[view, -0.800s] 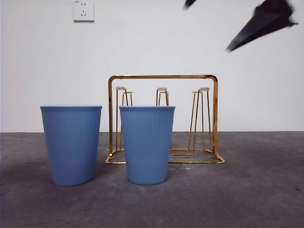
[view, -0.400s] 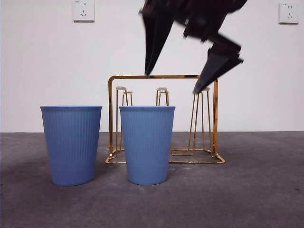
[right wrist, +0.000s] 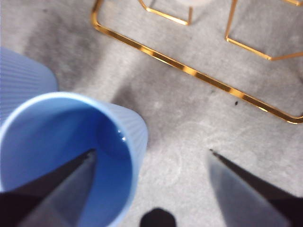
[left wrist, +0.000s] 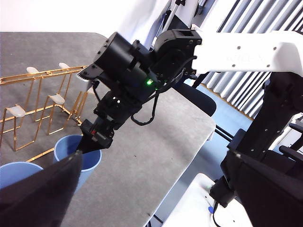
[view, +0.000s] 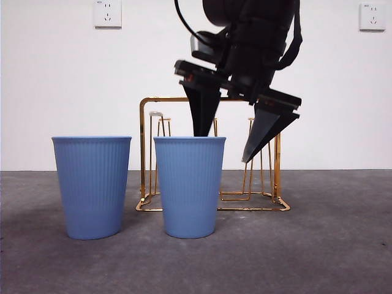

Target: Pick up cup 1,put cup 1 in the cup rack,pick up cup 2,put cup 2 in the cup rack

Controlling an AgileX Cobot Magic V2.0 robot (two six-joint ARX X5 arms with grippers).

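Note:
Two blue ribbed cups stand on the grey table: one at the left (view: 92, 187), one in the middle (view: 188, 187). The gold wire cup rack (view: 210, 99) stands behind them with nothing on its prongs. My right gripper (view: 222, 148) is open and hangs over the middle cup. In the right wrist view, the gripper (right wrist: 151, 151) has one jaw inside that cup (right wrist: 61, 151) and the other outside, straddling its wall. My left gripper (left wrist: 156, 156) is open, holds nothing and hovers away from the cups. Its view shows the right arm (left wrist: 128, 75), both cups and the rack (left wrist: 42, 101).
The table's near right corner and edge (left wrist: 203, 137) show in the left wrist view, with robot frames beyond. Bare grey tabletop (view: 331, 233) lies to the right of the rack. A white wall with sockets (view: 108, 13) is behind.
My right gripper has come down from the top right to the middle cup. Its jaws, above the rack half a second ago, now straddle the cup's rim. Cups and rack have not moved.

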